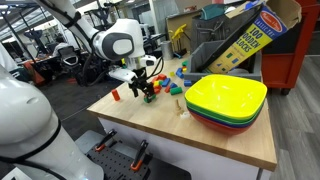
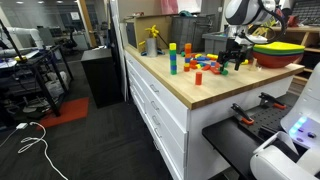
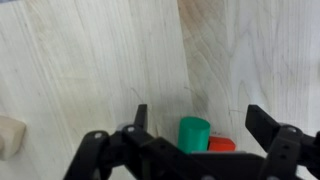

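Observation:
My gripper (image 3: 197, 118) hangs low over the wooden tabletop (image 3: 90, 70) with its jaws wide apart. Between the fingers lies a green cylinder block (image 3: 194, 132) on its side, untouched, and a red block (image 3: 222, 145) lies right beside it. In both exterior views the gripper (image 1: 147, 92) (image 2: 236, 62) sits just above a scatter of coloured blocks (image 1: 170, 84) (image 2: 200, 66) on the table. Nothing is held.
A stack of yellow, red and green bowls (image 1: 226, 102) (image 2: 278, 48) stands beside the blocks. A cardboard blocks box (image 1: 245, 35) leans at the back. A pale block (image 3: 10, 135) lies at the wrist view's left edge. A small orange block (image 1: 115, 96) stands near the table edge.

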`<state>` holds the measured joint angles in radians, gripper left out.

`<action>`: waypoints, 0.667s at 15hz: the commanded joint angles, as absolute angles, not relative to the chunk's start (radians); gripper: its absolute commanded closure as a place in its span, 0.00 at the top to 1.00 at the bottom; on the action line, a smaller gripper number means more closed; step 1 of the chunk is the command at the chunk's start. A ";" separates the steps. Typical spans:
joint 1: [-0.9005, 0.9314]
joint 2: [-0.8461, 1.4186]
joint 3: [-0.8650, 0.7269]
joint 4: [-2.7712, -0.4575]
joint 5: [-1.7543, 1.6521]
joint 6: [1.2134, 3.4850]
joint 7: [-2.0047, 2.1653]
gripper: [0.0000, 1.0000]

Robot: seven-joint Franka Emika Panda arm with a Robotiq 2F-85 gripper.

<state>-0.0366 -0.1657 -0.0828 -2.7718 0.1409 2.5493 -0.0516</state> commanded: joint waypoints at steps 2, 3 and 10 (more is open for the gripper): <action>-0.024 -0.127 -0.072 -2.771 0.170 2.596 -0.039 0.74; -0.023 -0.121 -0.071 -2.771 0.172 2.599 -0.039 0.68; -0.025 -0.116 -0.066 -2.772 0.199 2.610 -0.040 0.14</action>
